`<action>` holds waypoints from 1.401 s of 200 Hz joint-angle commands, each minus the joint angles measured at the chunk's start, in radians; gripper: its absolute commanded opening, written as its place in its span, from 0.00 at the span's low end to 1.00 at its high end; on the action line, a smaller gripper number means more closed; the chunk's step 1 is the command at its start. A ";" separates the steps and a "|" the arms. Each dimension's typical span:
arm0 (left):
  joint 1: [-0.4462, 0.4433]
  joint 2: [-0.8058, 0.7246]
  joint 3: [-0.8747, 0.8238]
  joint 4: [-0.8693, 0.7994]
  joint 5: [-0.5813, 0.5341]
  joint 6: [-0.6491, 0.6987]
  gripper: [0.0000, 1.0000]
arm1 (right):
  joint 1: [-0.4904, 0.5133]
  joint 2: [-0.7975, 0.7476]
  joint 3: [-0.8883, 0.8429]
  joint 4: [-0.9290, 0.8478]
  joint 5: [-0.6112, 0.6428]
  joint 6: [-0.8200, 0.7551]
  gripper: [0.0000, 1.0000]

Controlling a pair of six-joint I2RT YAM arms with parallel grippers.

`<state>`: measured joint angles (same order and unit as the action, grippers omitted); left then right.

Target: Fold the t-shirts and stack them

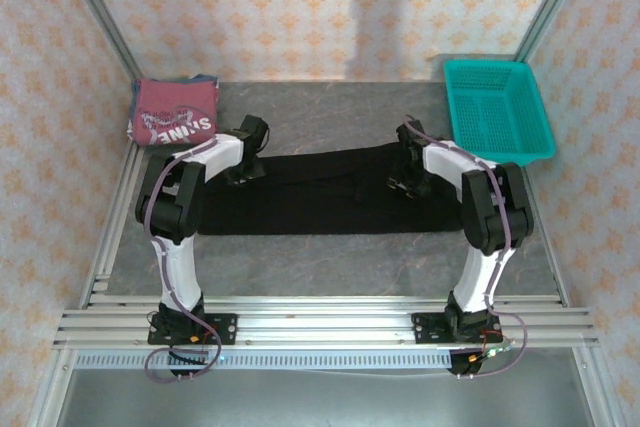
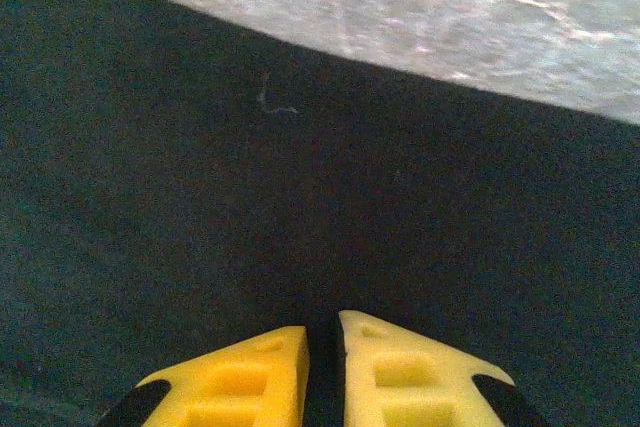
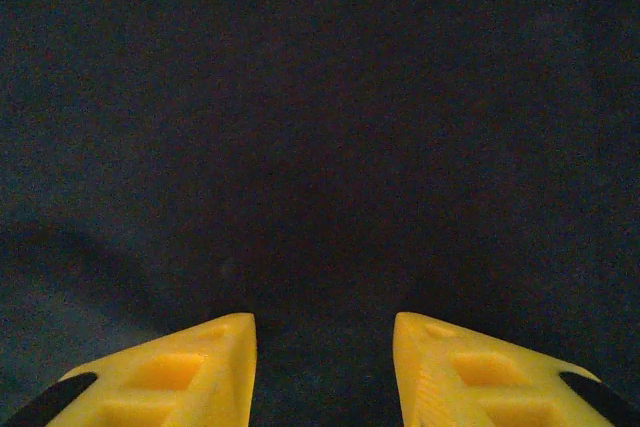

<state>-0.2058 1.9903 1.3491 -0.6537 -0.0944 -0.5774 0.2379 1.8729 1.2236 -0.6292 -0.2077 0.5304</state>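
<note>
Cloth first: the black shirt (image 1: pixel 320 192) lies as a long band across the desk (image 1: pixel 330 257), ready, I judge, for another fold. The red shirt (image 1: pixel 172 112) sits folded far left. Both arms bend down over the band's ends. The left fingers (image 2: pixel 270 367) nearly meet, grip unclear; the right fingers (image 3: pixel 200 357) gape, empty.

Left arm (image 1: pixel 178 209) bent at left of centre, left tool (image 2: pixel 322 332) angled down, fingers nearly touching, right arm (image 1: pixel 488 209) bent at right, right tool (image 3: pixel 325 325) fingers apart
</note>
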 commanded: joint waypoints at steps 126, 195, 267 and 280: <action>-0.095 -0.378 -0.585 0.058 0.250 -0.316 0.13 | -0.016 0.883 1.236 -0.009 -0.367 0.248 0.52; -0.441 -0.327 -0.573 0.256 0.383 -0.588 0.14 | -0.037 1.040 1.396 0.492 -0.579 0.576 0.62; -0.526 -0.594 -0.431 -0.017 0.366 -0.538 0.54 | -0.033 0.545 1.067 0.070 -0.584 0.167 0.70; -0.506 -0.685 -0.427 -0.090 0.318 -0.528 0.62 | -0.030 0.370 0.893 -0.003 -0.530 0.084 0.70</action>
<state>-0.7364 1.4704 0.8700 -0.5362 0.3058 -1.1210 0.2001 2.5904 2.3028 -0.4107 -0.8139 0.8364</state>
